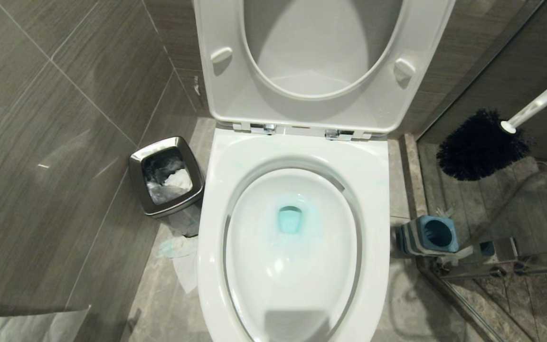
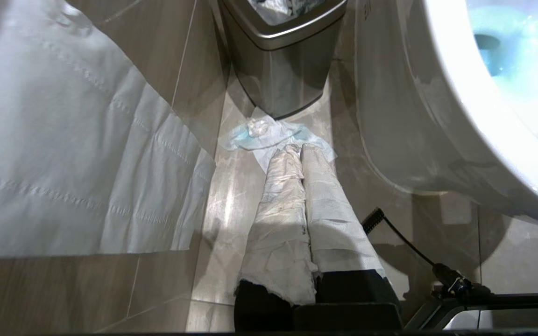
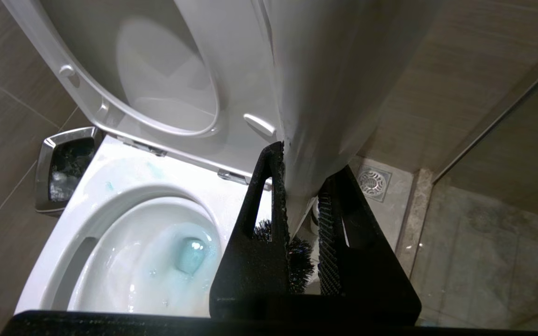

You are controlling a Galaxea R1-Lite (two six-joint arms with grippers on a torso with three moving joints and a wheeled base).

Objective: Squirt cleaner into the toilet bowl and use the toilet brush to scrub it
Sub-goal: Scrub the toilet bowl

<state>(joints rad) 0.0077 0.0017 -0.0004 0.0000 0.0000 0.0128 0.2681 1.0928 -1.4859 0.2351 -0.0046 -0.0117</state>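
Toilet bowl point(image 1: 297, 247) at centre of the head view, seat and lid point(image 1: 321, 61) raised against the wall; blue-tinted water lies pooled at the drain, and faint blue smears mark the rim. Toilet brush point(image 1: 482, 145) hangs in the air to the right of the bowl, beside the glass shower partition point(image 1: 515, 85), its black bristle head lowest and its white handle slanting up and out of the head view. Right pincer point(image 3: 301, 205), seen in the right wrist view, is closed on the white handle, its two black ribbed fingers point(image 3: 259, 224) pressed on either side, with the bristles showing beyond them. Blue-topped holder point(image 1: 432, 235) stands on the floor just right of the bowl, below the brush. Left pincer point(image 2: 299, 154), its fingers wrapped in white paper and closed together holding nothing, hangs low over the floor left of the bowl. Steel waste bin point(image 1: 166, 178) stands left of the bowl, crumpled paper point(image 1: 178, 259) on the floor beside it.
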